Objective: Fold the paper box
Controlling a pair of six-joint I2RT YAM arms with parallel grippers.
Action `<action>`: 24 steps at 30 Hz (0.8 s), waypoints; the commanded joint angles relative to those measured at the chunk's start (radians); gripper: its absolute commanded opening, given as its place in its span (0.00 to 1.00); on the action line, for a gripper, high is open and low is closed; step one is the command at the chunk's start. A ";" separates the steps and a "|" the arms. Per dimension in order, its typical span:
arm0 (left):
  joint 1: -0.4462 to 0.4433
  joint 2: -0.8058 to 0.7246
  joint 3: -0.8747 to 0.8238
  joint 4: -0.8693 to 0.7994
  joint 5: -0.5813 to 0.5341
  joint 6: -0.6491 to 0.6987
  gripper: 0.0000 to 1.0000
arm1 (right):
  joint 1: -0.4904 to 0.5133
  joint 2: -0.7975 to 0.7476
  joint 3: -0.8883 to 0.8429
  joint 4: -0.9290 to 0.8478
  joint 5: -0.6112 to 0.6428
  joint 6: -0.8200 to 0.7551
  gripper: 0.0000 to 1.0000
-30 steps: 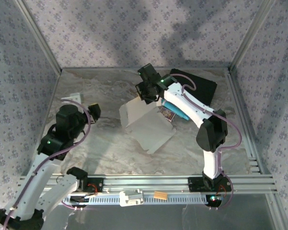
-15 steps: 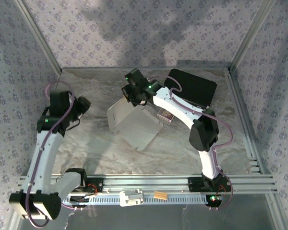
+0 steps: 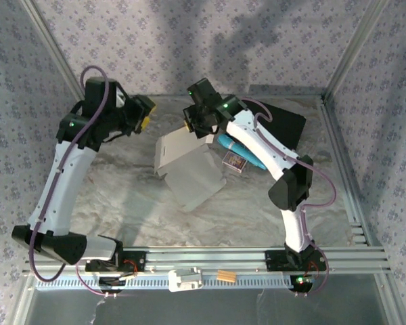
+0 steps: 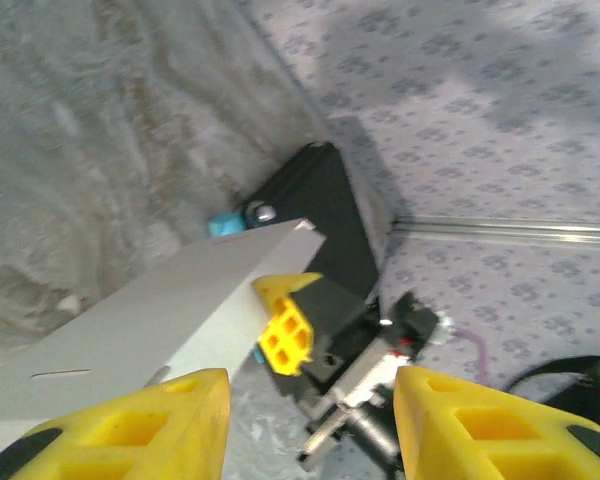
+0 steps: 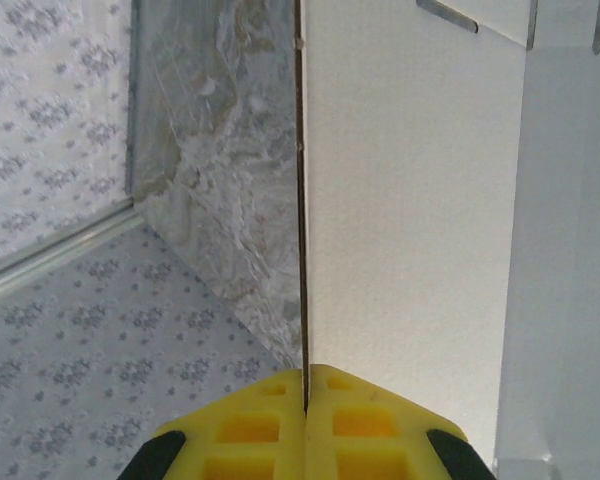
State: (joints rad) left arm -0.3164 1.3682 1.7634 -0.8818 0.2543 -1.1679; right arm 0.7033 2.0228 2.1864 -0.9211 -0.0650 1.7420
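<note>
So the paper box [image 3: 189, 172] was a plain white die-cut cardboard sheet, only partly folded, hanging left of the black case [image 3: 284, 125] and clear of it. The bigger panel hung low and skewed. The smaller panel on the end nearest the case was lifted, its edge pinched in the right gripper [image 5: 305, 385], with thin slots cut into the card.

Centre of frame: the paper box [image 3: 189, 172], white and partly folded, hangs over the marbled table [image 3: 122, 196]. The right gripper [image 3: 193, 130] meets its upper edge. The left gripper [image 3: 147, 114] hangs upper left of centre, apart from the sheet. A black case [image 3: 287, 125] lies upper right. A patterned packet [image 3: 235, 161] and a teal item [image 3: 230, 143] sit between the two, beside the right arm.
</note>
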 commanded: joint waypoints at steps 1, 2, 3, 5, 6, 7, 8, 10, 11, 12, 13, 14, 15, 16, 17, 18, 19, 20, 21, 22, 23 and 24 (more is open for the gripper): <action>-0.021 0.039 0.137 -0.073 0.014 -0.019 0.47 | -0.028 -0.045 0.053 -0.057 0.025 0.028 0.00; -0.034 0.052 0.154 -0.073 0.021 -0.028 0.46 | -0.034 -0.048 0.060 -0.057 0.023 0.030 0.00; -0.051 0.064 0.168 -0.066 0.026 -0.033 0.45 | -0.039 -0.052 0.066 -0.055 0.023 0.033 0.00; -0.083 0.094 0.214 -0.084 0.027 -0.037 0.44 | -0.045 -0.063 0.078 -0.053 0.031 0.039 0.00; -0.098 0.114 0.240 -0.098 0.025 -0.042 0.43 | -0.048 -0.072 0.085 -0.052 0.039 0.044 0.00; -0.111 0.127 0.261 -0.104 0.021 -0.041 0.43 | -0.051 -0.079 0.088 -0.050 0.045 0.047 0.00; -0.128 0.139 0.284 -0.105 0.010 -0.041 0.43 | -0.055 -0.088 0.090 -0.037 0.047 0.049 0.00; -0.150 0.164 0.330 -0.108 -0.005 -0.038 0.42 | -0.065 -0.096 0.111 -0.031 0.054 0.051 0.00; -0.156 0.181 0.366 -0.126 -0.018 -0.019 0.42 | -0.067 -0.095 0.133 -0.041 0.060 0.048 0.00; -0.161 0.199 0.409 -0.158 -0.038 0.001 0.42 | -0.070 -0.092 0.153 -0.052 0.062 0.046 0.00; -0.162 0.215 0.442 -0.181 -0.050 0.020 0.42 | -0.074 -0.091 0.167 -0.056 0.061 0.044 0.00; -0.164 0.231 0.471 -0.197 -0.057 0.039 0.42 | -0.077 -0.090 0.174 -0.057 0.061 0.046 0.00; -0.164 0.243 0.489 -0.203 -0.061 0.057 0.42 | -0.077 -0.090 0.174 -0.053 0.058 0.048 0.00; -0.167 0.252 0.499 -0.210 -0.067 0.063 0.42 | -0.079 -0.090 0.176 -0.051 0.056 0.049 0.00; -0.167 0.260 0.507 -0.212 -0.071 0.071 0.42 | -0.079 -0.091 0.176 -0.050 0.056 0.049 0.00; -0.168 0.266 0.509 -0.209 -0.070 0.075 0.41 | -0.079 -0.091 0.176 -0.048 0.056 0.050 0.00; -0.171 0.271 0.513 -0.211 -0.072 0.077 0.41 | -0.079 -0.092 0.176 -0.051 0.056 0.050 0.00; -0.173 0.277 0.517 -0.216 -0.076 0.078 0.41 | -0.079 -0.093 0.175 -0.052 0.059 0.050 0.00; -0.177 0.282 0.519 -0.217 -0.079 0.080 0.41 | -0.079 -0.094 0.173 -0.052 0.058 0.049 0.00; -0.181 0.284 0.519 -0.213 -0.082 0.080 0.41 | -0.080 -0.095 0.172 -0.050 0.059 0.049 0.00; -0.184 0.286 0.518 -0.206 -0.080 0.079 0.41 | -0.079 -0.095 0.171 -0.050 0.060 0.047 0.00; -0.192 0.291 0.520 -0.199 -0.077 0.080 0.41 | -0.080 -0.096 0.170 -0.051 0.061 0.047 0.00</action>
State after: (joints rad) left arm -0.4904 1.6421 2.2509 -1.0649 0.1890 -1.1152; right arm 0.6258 1.9537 2.3356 -0.9546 -0.0296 1.7695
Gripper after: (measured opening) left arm 0.411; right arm 0.060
